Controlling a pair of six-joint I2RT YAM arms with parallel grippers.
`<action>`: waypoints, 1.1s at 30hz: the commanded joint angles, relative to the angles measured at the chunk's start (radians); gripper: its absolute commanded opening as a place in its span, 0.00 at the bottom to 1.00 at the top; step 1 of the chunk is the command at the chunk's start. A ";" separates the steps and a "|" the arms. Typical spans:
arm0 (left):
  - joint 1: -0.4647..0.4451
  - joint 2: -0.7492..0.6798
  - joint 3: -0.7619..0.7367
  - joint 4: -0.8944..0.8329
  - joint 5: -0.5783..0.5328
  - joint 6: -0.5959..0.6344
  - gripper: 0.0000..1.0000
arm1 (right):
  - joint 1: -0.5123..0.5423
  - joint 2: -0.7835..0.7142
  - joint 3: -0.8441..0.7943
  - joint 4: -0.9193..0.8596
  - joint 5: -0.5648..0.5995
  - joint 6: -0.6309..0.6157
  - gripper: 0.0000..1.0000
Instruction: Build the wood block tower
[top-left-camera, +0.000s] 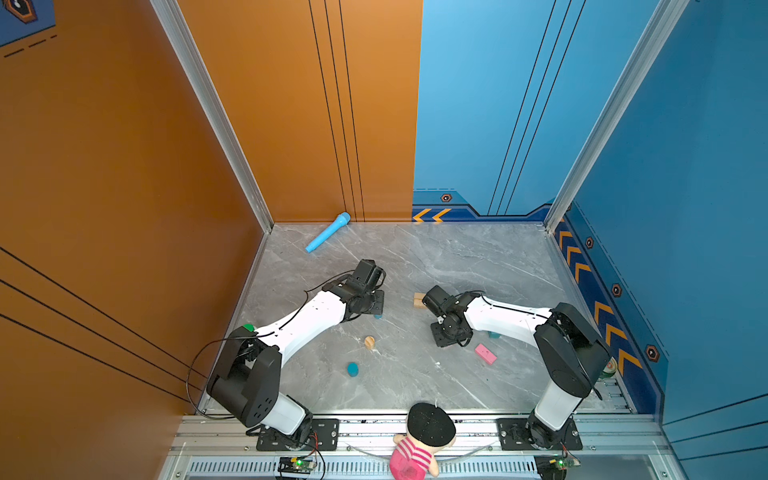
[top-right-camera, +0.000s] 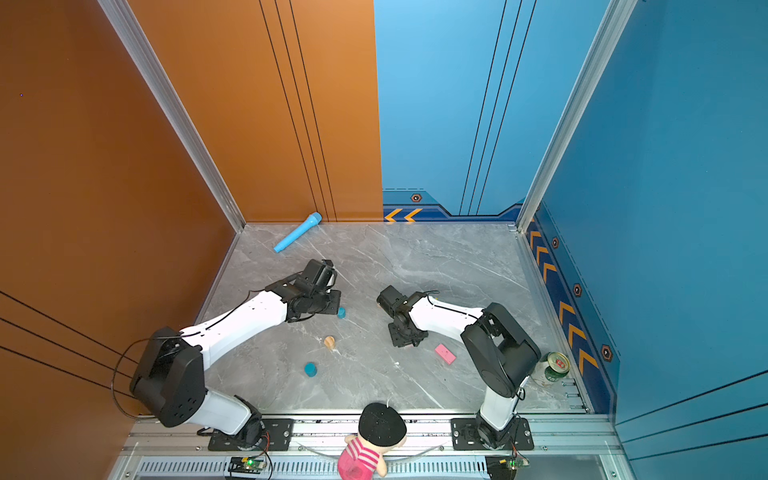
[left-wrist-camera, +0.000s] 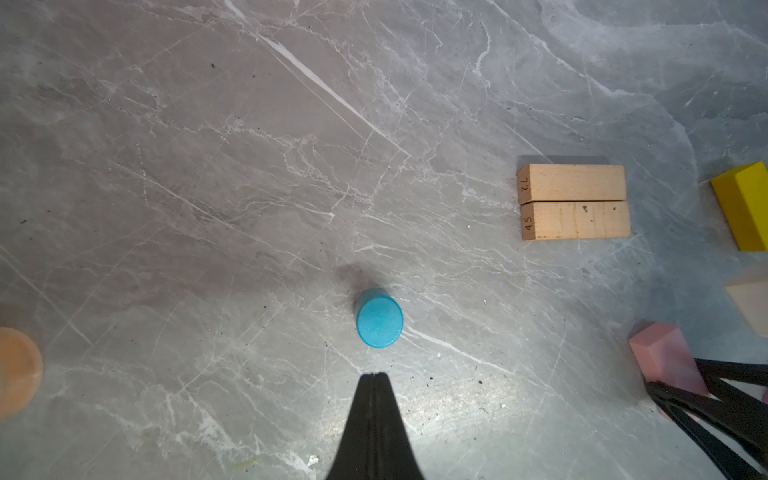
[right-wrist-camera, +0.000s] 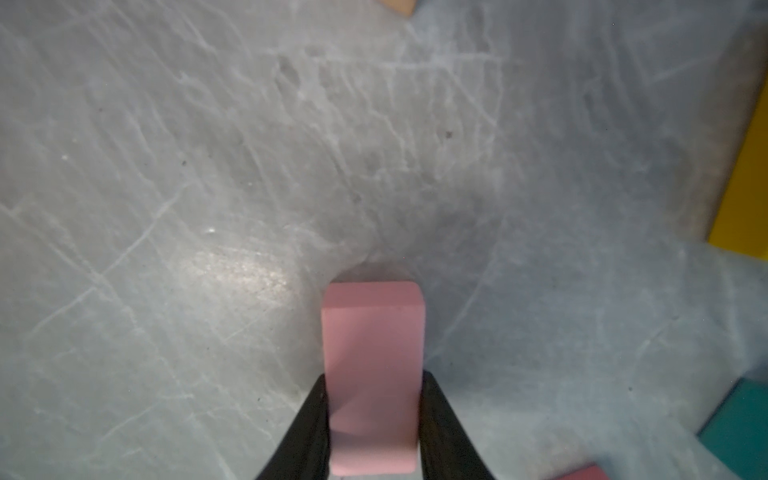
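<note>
My right gripper (right-wrist-camera: 374, 376) is closing on a pink bar (right-wrist-camera: 374, 353), one finger pressed on each long side, just above the grey table. The same bar (left-wrist-camera: 665, 357) shows in the left wrist view, close to two tan bars (left-wrist-camera: 573, 201) lying side by side. My left gripper (left-wrist-camera: 375, 374) is shut and empty, a little short of an upright blue cylinder (left-wrist-camera: 379, 318). A yellow bar (left-wrist-camera: 744, 203) and a teal cube (right-wrist-camera: 739, 428) lie nearby. No tower shows in any view.
A second pink bar (top-left-camera: 485, 353), a tan cylinder (top-left-camera: 369, 342) and another blue cylinder (top-left-camera: 353, 369) lie toward the table's front. A light-blue microphone (top-left-camera: 328, 237) rests at the back left. A doll (top-left-camera: 424, 440) sits on the front rail, a green can (top-right-camera: 555, 365) at front right.
</note>
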 joint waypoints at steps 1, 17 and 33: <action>0.006 0.009 0.034 -0.011 0.019 0.012 0.00 | 0.007 0.004 -0.012 -0.010 0.003 0.026 0.22; 0.037 -0.002 0.009 0.014 0.052 0.023 0.00 | -0.033 0.007 0.232 -0.140 0.078 0.105 0.10; 0.076 0.037 0.006 0.041 0.093 0.030 0.00 | -0.088 0.219 0.509 -0.185 0.105 0.170 0.09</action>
